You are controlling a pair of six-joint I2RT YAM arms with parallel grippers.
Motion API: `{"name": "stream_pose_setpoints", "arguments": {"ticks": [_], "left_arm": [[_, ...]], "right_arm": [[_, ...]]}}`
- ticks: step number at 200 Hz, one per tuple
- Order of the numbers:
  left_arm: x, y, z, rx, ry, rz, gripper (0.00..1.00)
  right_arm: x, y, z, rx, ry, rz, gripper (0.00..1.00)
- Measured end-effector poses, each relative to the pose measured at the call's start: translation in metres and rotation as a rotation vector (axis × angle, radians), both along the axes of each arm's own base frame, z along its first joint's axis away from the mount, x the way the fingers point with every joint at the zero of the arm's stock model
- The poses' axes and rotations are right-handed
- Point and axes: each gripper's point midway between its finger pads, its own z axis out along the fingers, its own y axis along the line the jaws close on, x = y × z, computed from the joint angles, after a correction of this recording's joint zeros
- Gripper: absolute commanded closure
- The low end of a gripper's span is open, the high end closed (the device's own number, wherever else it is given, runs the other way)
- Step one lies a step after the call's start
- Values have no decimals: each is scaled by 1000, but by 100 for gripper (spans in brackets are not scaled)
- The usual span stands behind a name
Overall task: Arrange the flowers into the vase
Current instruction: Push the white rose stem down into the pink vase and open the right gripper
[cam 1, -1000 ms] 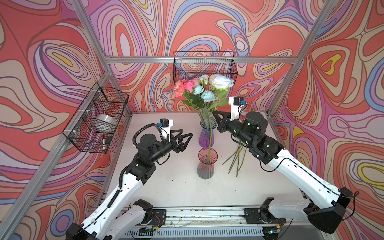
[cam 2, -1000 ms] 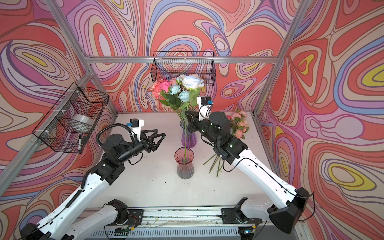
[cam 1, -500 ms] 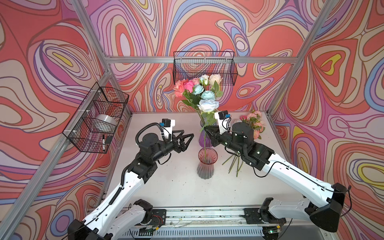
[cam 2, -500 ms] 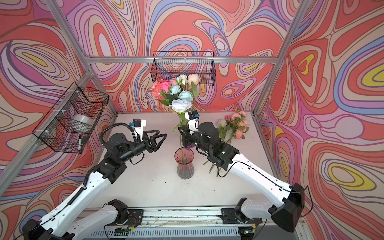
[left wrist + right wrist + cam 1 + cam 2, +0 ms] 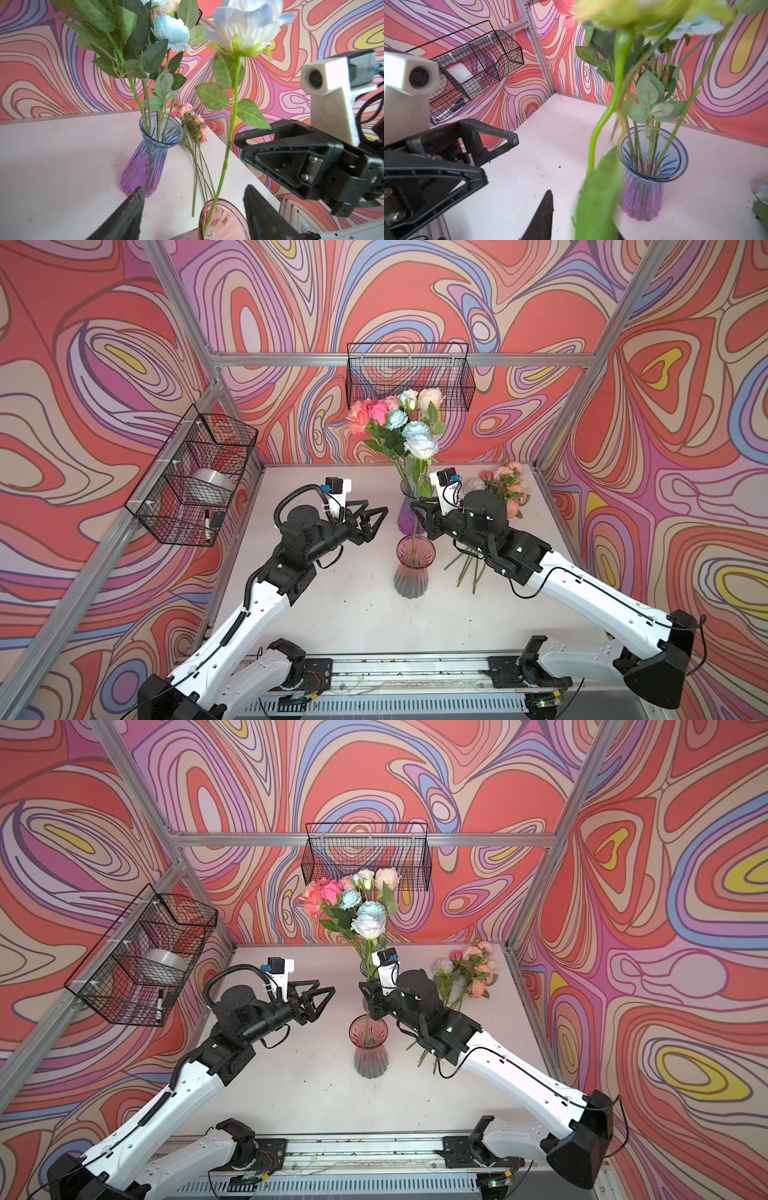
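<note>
A white-blue rose [image 5: 420, 446] [image 5: 247, 20] stands with its stem [image 5: 226, 153] in the pink vase [image 5: 410, 568] [image 5: 369, 1048] [image 5: 224, 220] at the table's middle. My right gripper [image 5: 417, 516] [image 5: 368, 998] [image 5: 583, 207] is at that stem just above the vase's mouth. It is open, with the jaws apart around the stem; a blurred leaf hides one finger. Behind it, a purple vase [image 5: 406, 518] [image 5: 149, 158] [image 5: 643, 193] holds several flowers. Left of both vases, my left gripper [image 5: 379, 522] [image 5: 324, 1004] [image 5: 193, 187] hangs open and empty.
Several loose pink and white flowers [image 5: 505, 489] [image 5: 473, 969] lie on the table at the back right, behind my right arm. A wire basket [image 5: 195, 477] with a tape roll hangs on the left wall. Another basket [image 5: 409, 377] hangs on the back wall.
My right arm has come down and forward, lowering the white-blue rose until its stem stands in the pink vase. Its jaws have gone from shut to parted. The left arm has barely shifted.
</note>
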Motion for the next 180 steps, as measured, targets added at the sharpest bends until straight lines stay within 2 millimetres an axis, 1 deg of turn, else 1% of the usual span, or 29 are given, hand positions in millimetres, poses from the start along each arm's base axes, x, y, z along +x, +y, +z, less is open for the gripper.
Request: {"name": "stream_pose_setpoints", "arguments": {"ticks": [24, 54, 129, 152, 180], "left_arm": [[0, 0, 0, 3, -3, 0, 25], [0, 0, 0, 3, -4, -1, 25], [-2, 1, 3, 4, -16, 0, 25], [-4, 3, 8, -1, -31, 6, 24], [-5, 6, 11, 0, -47, 21, 23]], "right_arm": [[-3, -5, -9, -30, 21, -5, 65], [-9, -12, -13, -42, 30, -12, 64], [-22, -29, 7, -2, 6, -31, 64], [-23, -31, 9, 15, 12, -35, 61], [-24, -32, 5, 11, 33, -45, 54]]}}
